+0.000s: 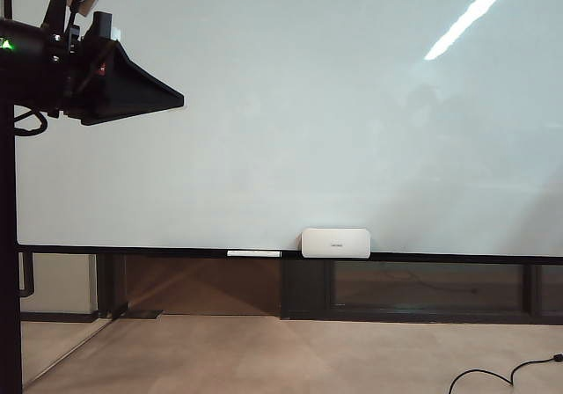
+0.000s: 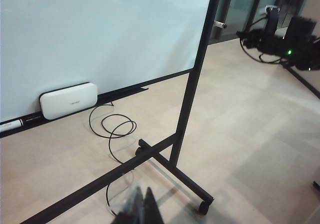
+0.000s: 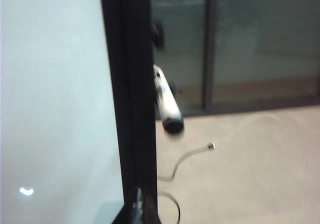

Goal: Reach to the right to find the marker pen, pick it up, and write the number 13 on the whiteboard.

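Facing marker pen [image 3: 167, 106]: right pincer [image 3: 141, 204] closed, empty | left pincer [image 2: 142, 204] closed, empty

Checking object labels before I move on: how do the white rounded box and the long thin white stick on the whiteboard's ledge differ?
The white rounded box is tall and bulky with rounded corners; the long thin white stick is flat and slim. The box stands upright against the whiteboard; the stick lies along the ledge. Both are white and sit apart.
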